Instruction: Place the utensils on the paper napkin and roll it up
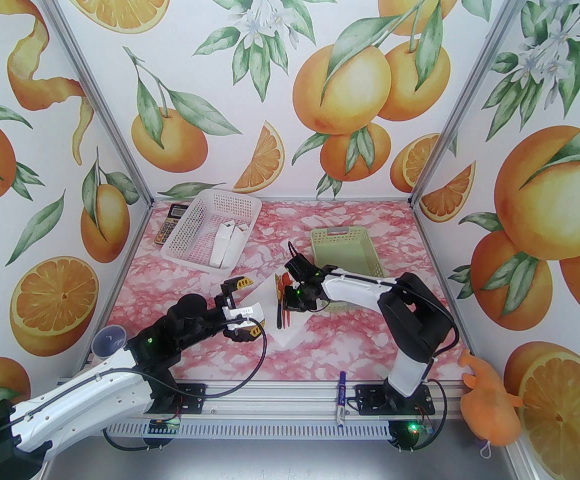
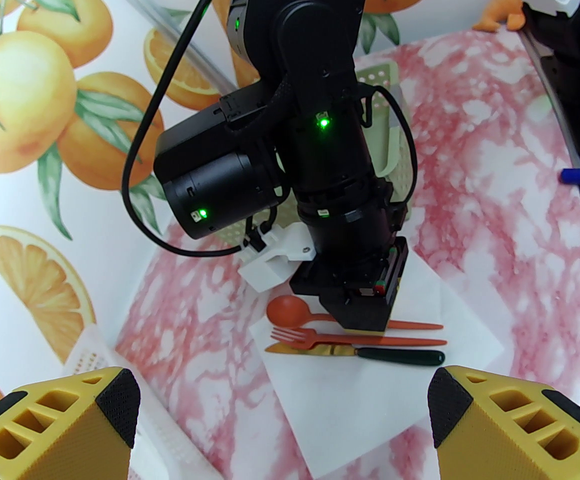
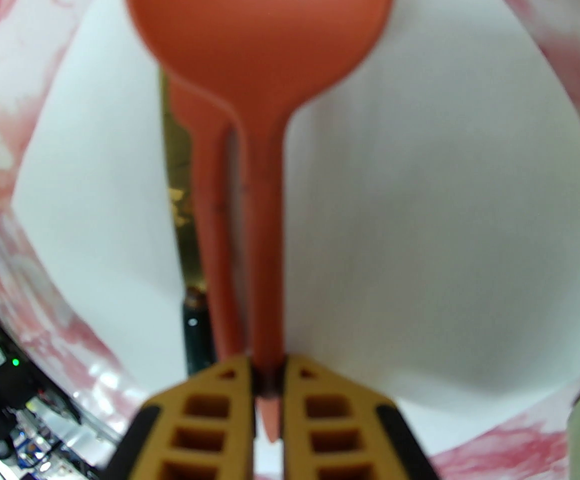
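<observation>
The white paper napkin lies flat on the pink marbled table, mid-front. On it lie the utensils side by side: an orange-red spoon, an orange-red fork and a knife with a dark handle. My right gripper is shut on the spoon's thin handle, low over the napkin. The fork's handle lies just left of it. In the top view the right gripper sits over the utensils. My left gripper stands open just left of the napkin, its yellow fingertips wide apart, holding nothing.
A white basket with white pieces stands at the back left, a calculator to the left of it. A pale green basket is behind the right arm. A marker pen lies on the front rail. A purple cup sits front left, an orange plush front right.
</observation>
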Robot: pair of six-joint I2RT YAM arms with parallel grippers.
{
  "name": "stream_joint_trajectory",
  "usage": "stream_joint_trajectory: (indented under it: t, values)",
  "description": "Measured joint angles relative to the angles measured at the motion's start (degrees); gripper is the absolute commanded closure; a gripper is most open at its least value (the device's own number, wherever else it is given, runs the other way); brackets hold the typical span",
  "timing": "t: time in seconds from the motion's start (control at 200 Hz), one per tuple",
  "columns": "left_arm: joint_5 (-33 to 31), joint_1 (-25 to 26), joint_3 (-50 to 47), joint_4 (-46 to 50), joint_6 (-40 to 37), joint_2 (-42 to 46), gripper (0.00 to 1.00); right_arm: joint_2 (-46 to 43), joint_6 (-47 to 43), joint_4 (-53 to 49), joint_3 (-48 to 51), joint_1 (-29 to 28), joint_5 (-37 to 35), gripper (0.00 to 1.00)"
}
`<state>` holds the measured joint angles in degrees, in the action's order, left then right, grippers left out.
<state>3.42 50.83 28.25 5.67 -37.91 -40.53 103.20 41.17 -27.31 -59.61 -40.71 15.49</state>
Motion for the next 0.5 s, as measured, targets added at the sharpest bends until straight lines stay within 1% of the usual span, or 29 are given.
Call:
stream_joint_trajectory:
  t: [0.21,0.35,0.5]
  values:
    - [0.04,0.0,0.0,0.2,-0.02,-0.02,0.0,0.31,0.02,0.48,0.02,-0.13,0.17,0.86]
    - [0.07,0.0,0.0,0.17,0.0,-0.02,0.0,0.31,0.39,0.61,0.02,-0.15,0.2,0.8]
    - [0.11,0.11,0.0,0.2,-0.02,-0.02,0.0,0.31,0.63,0.68,0.07,-0.15,0.22,0.79]
